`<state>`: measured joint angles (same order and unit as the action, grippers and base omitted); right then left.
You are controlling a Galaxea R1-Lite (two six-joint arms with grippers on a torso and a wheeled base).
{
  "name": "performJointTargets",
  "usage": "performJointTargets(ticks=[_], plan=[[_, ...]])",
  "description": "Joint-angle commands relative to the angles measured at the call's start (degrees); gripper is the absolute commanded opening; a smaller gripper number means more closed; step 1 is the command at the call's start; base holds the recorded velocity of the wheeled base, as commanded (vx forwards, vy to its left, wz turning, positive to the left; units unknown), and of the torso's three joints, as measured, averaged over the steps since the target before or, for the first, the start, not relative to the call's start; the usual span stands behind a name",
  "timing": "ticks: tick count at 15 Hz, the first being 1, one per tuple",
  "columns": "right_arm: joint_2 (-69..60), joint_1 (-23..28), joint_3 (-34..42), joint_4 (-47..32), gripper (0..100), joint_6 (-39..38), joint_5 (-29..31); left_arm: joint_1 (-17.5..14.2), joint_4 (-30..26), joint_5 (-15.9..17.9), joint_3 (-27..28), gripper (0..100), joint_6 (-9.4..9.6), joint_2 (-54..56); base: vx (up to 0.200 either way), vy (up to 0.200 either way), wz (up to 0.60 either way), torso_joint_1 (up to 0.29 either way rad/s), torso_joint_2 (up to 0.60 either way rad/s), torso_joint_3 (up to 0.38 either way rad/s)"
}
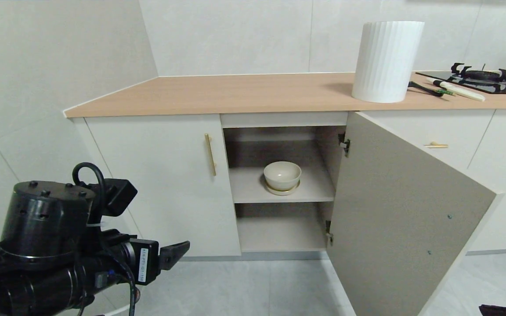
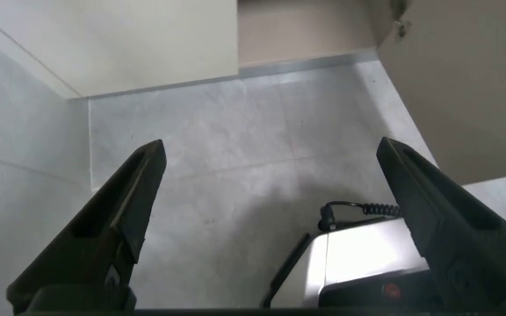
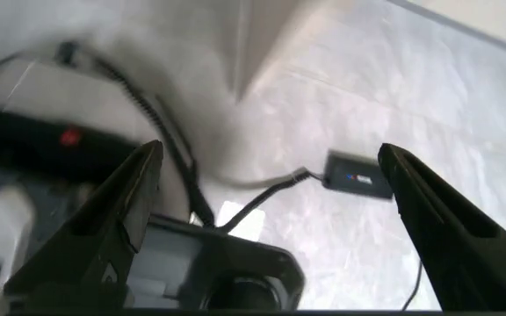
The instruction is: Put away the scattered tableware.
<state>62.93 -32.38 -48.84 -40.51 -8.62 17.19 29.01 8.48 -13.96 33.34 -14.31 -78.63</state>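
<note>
Already a bowl (image 1: 282,174) on its saucer (image 1: 282,190) sits shelved in the cabinet (image 1: 249,185), utensils (image 1: 455,90) wait on the far-right countertop (image 1: 235,93), and my left gripper (image 2: 271,151) and right gripper (image 3: 271,151) gape empty.

Before you runs a light wood-grain countertop (image 1: 235,94). On it stands a tall white ribbed cylindrical container (image 1: 387,61). Just beside that, toward the black glass gas hob (image 1: 490,81) set into the top, a black-handled utensil (image 1: 424,90) and a long white-handled utensil (image 1: 459,91) lie flat. Below, you see the open cabinet's pale upper shelf (image 1: 248,188) carrying a small cream saucer (image 1: 282,191) with a cream ceramic bowl (image 1: 282,174) upright on it. The pale lower shelf (image 1: 275,235) sits beneath, just above the grey tiled floor (image 1: 253,285)
</note>
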Motion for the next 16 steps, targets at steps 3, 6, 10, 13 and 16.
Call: performJointTargets(ticks=[3,6,10,13,16], plan=[[0.3,8.6,-0.2,0.5,100,4.0,0.3,0.0,0.0,0.0,-0.1,100,-0.01,-0.1,0.000,0.000,0.00,0.000,0.00,0.000],[2.0,18.2,0.6,5.7,100,8.4,0.3,0.0,0.0,0.0,-0.4,100,-0.01,-0.2,0.000,0.000,0.00,0.000,0.00,0.000],[7.0,26.0,1.7,14.9,100,8.4,0.2,0.0,0.0,0.0,-0.4,100,-0.01,-0.4,0.000,0.000,0.00,0.000,0.00,0.000],[8.6,28.3,3.5,22.7,100,8.4,0.2,0.0,0.0,0.0,-0.4,100,-0.01,-0.4,0.000,0.000,0.00,0.000,0.00,0.000],[11.4,29.1,3.4,27.0,100,7.4,0.1,0.0,0.0,0.0,-0.4,100,-0.01,-0.3,0.000,0.000,0.00,0.000,0.00,0.000]])
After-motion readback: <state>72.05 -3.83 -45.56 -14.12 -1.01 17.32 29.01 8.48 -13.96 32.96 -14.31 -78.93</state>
